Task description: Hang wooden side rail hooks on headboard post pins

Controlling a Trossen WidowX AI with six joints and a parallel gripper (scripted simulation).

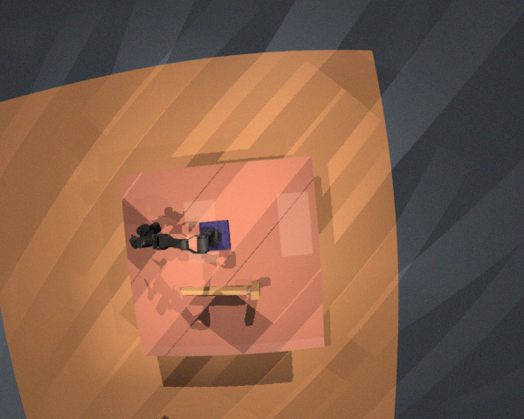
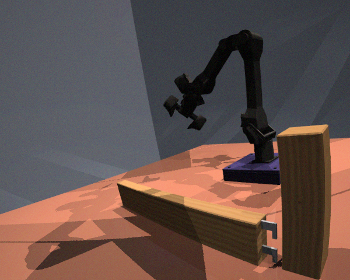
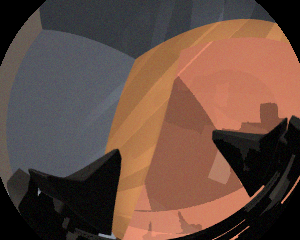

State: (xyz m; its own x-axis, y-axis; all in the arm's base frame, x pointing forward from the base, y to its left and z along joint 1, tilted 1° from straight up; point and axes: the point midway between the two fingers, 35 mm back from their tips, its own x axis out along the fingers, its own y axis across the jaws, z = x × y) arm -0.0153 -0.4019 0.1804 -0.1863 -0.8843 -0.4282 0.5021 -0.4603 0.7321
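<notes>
The wooden side rail (image 1: pixel 217 291) (image 2: pixel 187 217) stands on its narrow edge, low along the table. Its two steel hooks, an upper one (image 2: pixel 269 224) and a lower one (image 2: pixel 269 249), point at the upright headboard post (image 1: pixel 255 290) (image 2: pixel 303 195). In the exterior view both hooks show outside the post, with a narrow gap. The post's slot and pins are hidden. My gripper (image 2: pixel 179 122) (image 3: pixel 169 146) is open and empty, high above the table, beyond the rail and off toward its far end. The wrist view shows neither rail nor post.
The arm's purple base (image 1: pixel 221 234) (image 2: pixel 250 171) stands on the pink table (image 1: pixel 262 189) (image 2: pixel 87 205), behind the rail in the exterior view. The arm reaches from it toward the table's left edge in the top view. The orange floor (image 1: pixel 72 180) surrounds the table.
</notes>
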